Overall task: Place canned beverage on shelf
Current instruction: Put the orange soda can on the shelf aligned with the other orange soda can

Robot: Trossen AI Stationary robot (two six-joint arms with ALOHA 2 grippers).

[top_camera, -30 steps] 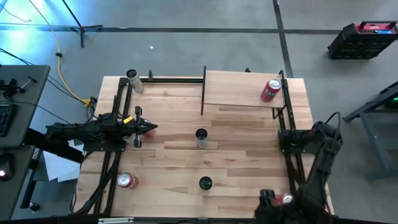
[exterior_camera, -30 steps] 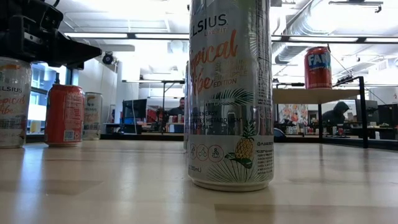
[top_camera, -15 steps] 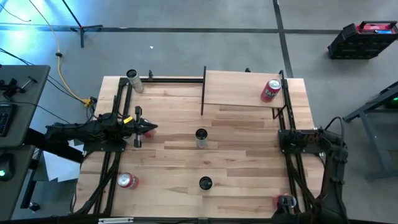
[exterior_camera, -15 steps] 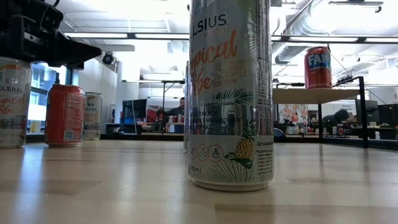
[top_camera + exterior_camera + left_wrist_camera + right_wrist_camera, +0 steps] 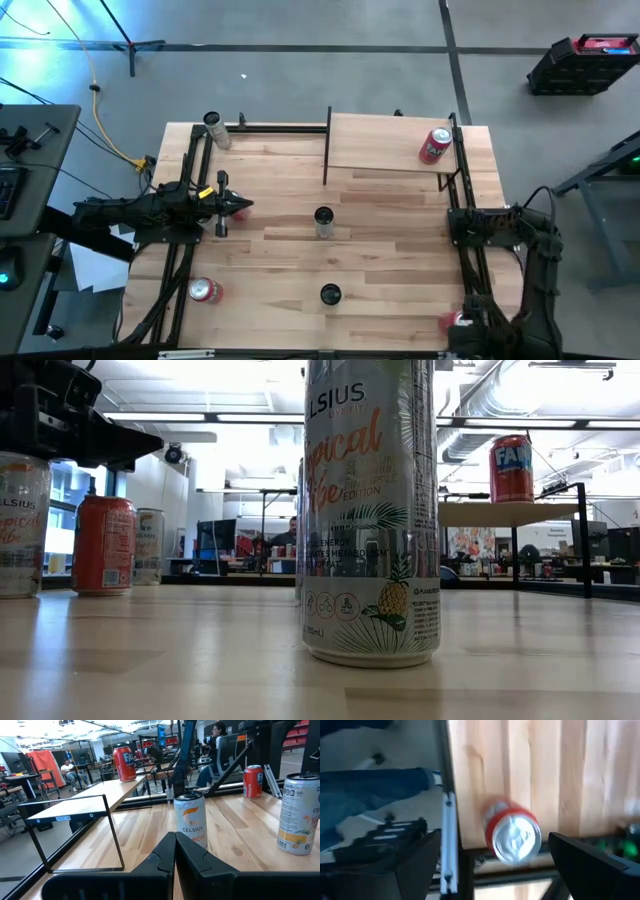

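A planked pale wood desk edged by a black metal frame is seen from above, standing on a grey floor crossed by dark tape lines. The shelf, a smaller pale board on thin black uprights, is set at the desk's far right corner, and a red Fanta can is found standing on it near its right end. Two Celsius cans are placed upright in front of the shelf: one near the desk's middle, the other closer to the front edge. A further pale can is set well to the left of the shelf at the far left corner, and a red can is seen at the front left. The left tool is held closed and empty over the desk, well left of the shelf, pointing at the middle Celsius can. The right tool is spread wide above another red can at the front right corner, far in front of the shelf, without touching it. Beyond the desk an open workshop is shown, with ceiling lights, ducts, benches and seated people.
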